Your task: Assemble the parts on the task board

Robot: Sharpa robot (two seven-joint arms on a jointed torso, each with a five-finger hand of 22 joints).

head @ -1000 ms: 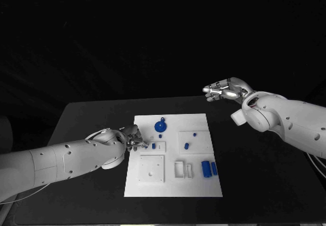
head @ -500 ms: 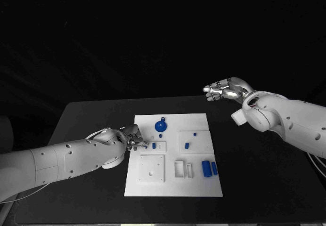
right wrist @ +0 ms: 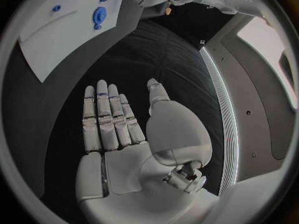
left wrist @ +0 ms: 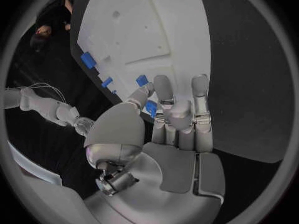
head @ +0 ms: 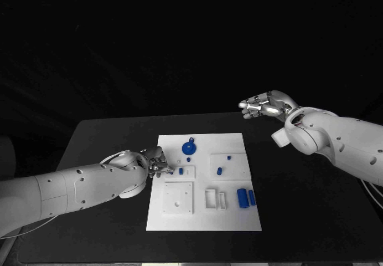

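Hovering my left hand point(head: 151, 162) at the task board's point(head: 233, 219) left edge, fingers reaching onto a small blue part point(head: 180, 171) seated in the raised block beside the big square plate point(head: 177, 198). Since a second ago the hand is not shifting, just holding still at that left edge; the part is sitting in the same spot. In the left wrist view the fingertips point(left wrist: 155, 82) are lying close together over the blue pieces; I cannot tell whether they are actually pinching one or only touching it. My right hand point(head: 264, 105) is staying raised off the board past its far right corner, flat and spread in its wrist view point(right wrist: 118, 122), holding nothing, unchanged. Blue gear point(head: 188, 148) is sitting near the far edge, two blue cylinders point(head: 246, 198) near the right edge by the white slots, small pegs point(head: 224, 164) on the middle plate. My read: I'm still settling a grasp or seating a part, no piece moved yet, so assembly is hardly advancing.
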